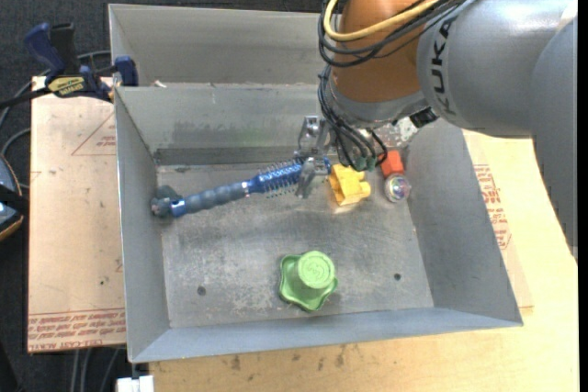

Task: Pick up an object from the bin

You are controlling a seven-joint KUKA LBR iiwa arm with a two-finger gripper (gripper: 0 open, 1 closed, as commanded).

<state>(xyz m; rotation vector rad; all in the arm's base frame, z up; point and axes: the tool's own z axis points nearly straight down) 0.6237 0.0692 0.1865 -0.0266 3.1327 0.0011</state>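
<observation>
The gripper [312, 159] is placed over the bristle end of the long blue plastic brush [230, 191], mid-bin; clenched or released cannot be told. Closure across the brush is advised. The yellow plastic block [349, 186] just beside could be nudged; 1 green scalloped cap [308, 280] lies apart.

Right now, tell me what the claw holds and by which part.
It cannot be told: the claw is at the bristled end of the blue brush.
</observation>
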